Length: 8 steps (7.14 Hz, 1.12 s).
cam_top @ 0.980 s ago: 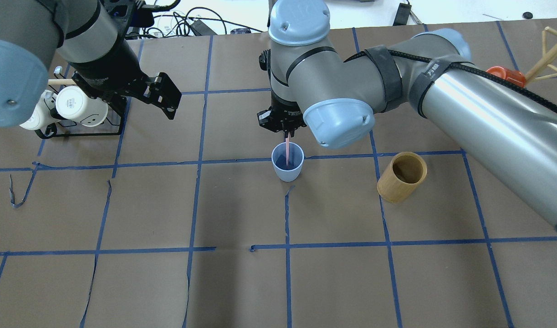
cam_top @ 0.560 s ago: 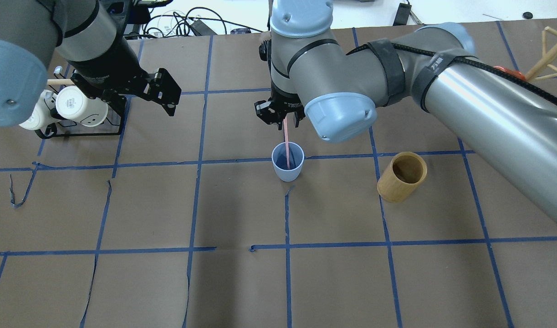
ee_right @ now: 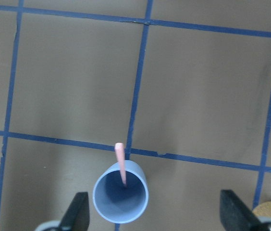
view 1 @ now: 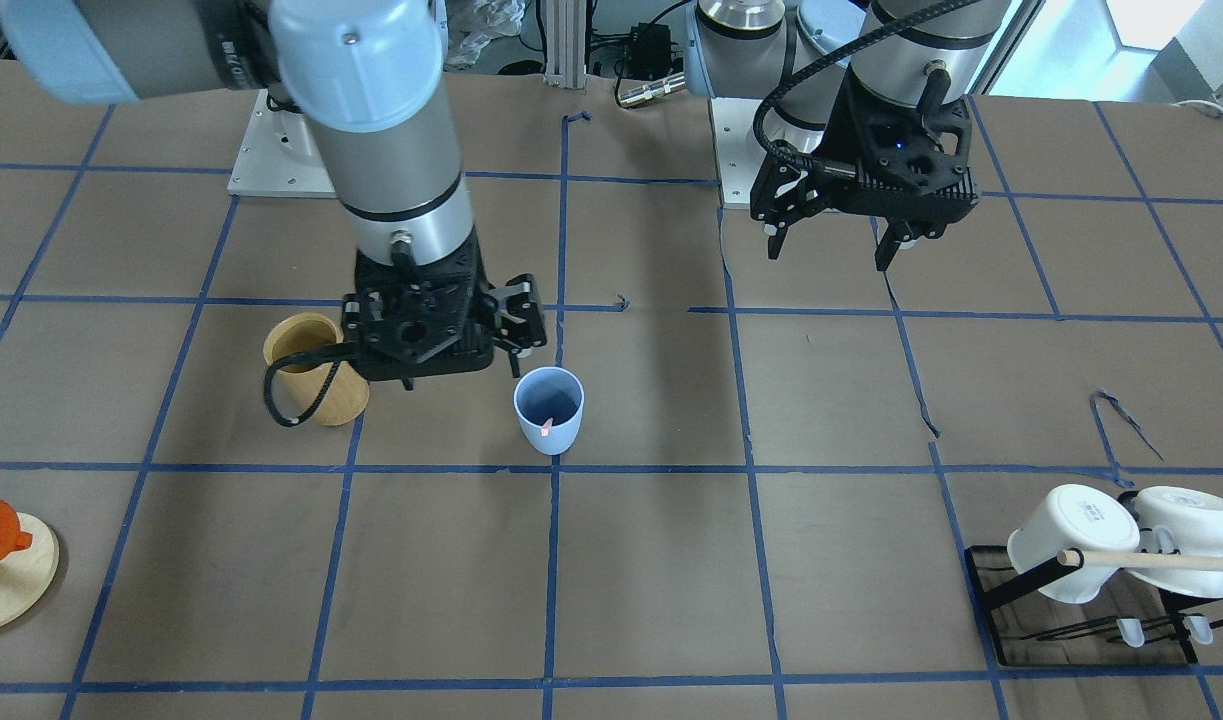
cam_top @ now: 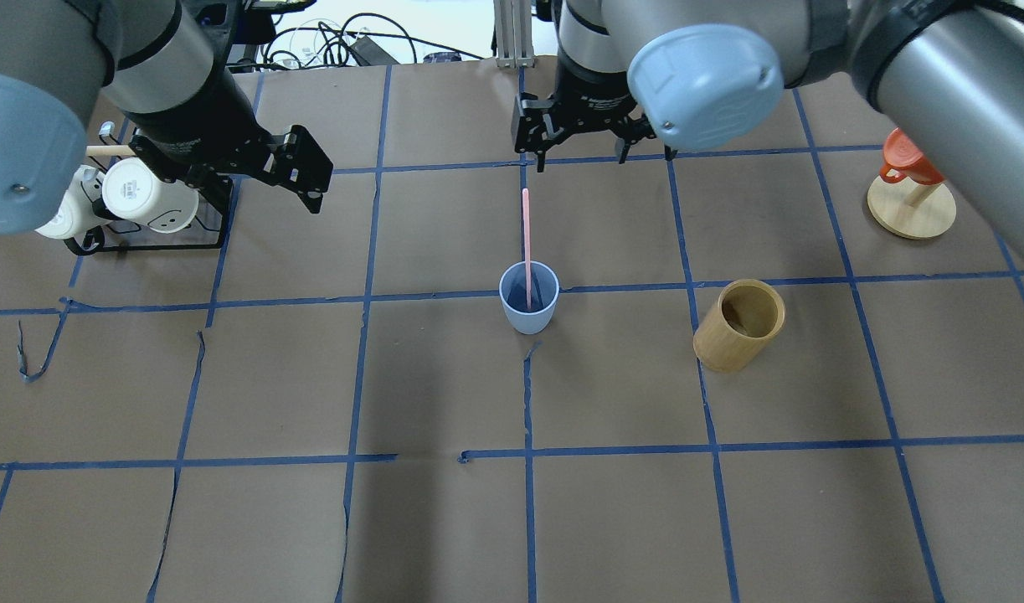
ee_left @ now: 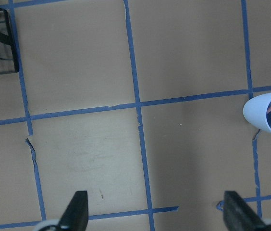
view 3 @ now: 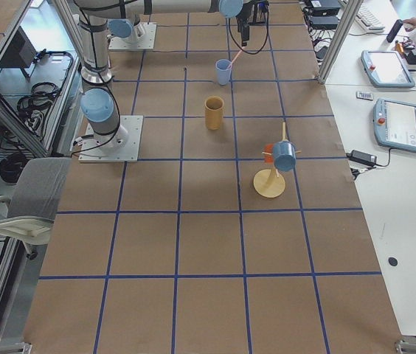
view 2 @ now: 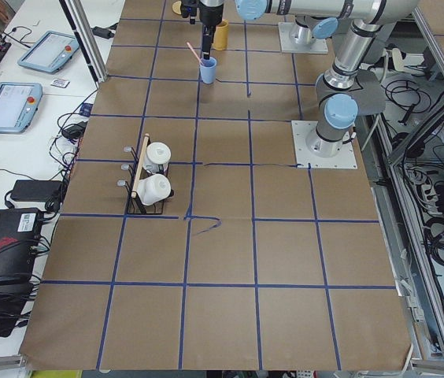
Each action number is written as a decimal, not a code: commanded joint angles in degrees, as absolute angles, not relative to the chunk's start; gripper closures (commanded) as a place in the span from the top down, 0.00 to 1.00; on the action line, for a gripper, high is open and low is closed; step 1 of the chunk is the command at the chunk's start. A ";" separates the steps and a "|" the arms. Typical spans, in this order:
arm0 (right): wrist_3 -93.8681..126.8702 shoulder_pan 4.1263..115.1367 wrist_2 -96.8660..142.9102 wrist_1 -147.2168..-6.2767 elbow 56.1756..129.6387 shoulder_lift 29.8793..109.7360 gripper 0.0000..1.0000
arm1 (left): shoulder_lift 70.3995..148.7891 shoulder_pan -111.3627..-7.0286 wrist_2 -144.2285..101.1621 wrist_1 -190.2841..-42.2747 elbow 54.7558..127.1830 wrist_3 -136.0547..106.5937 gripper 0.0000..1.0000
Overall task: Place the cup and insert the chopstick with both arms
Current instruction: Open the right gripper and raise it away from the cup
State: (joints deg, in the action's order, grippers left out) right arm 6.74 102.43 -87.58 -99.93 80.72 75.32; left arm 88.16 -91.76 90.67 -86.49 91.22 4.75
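The light blue cup [cam_top: 528,314] stands upright near the middle of the table. One pink chopstick [cam_top: 526,234] stands in it, leaning toward the far side. My right gripper [cam_top: 599,155] is open and empty, well above and beyond the cup, clear of the chopstick. The right wrist view shows the cup [ee_right: 121,197] and chopstick [ee_right: 120,161] below, between its spread fingers. My left gripper [cam_top: 302,180] is open and empty, high at the left beside the mug rack. Its wrist view shows the cup [ee_left: 270,115] at the right edge. The front view also shows the cup [view 1: 549,408].
A tan bamboo cylinder [cam_top: 739,325] stands right of the cup. A black rack with white mugs [cam_top: 143,209] is at the far left. A wooden stand with an orange cup [cam_top: 909,188] is at the far right.
My right gripper has opened, let go of the chopstick and moved up and away toward the far side. The chopstick stays in the cup. The left arm has hardly moved.
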 commanded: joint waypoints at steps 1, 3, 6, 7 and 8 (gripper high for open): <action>0.12 95.13 -88.67 -92.58 82.34 80.83 1.00 | 88.07 -91.76 90.70 -86.48 91.23 4.75 1.00; -0.09 94.31 -96.40 -89.29 89.00 87.51 1.00 | 88.07 -91.76 90.70 -86.31 91.14 4.75 1.00; -0.09 93.96 -93.69 -95.01 89.03 89.29 1.00 | 88.07 -91.67 90.70 -86.31 91.14 4.75 1.00; -0.26 93.96 -90.56 -95.62 88.95 89.30 1.00 | 88.07 -91.67 90.70 -86.31 91.14 4.83 1.00; -0.35 93.96 -89.48 -95.62 88.86 89.73 1.00 | 88.07 -91.67 90.70 -86.31 91.14 4.83 1.00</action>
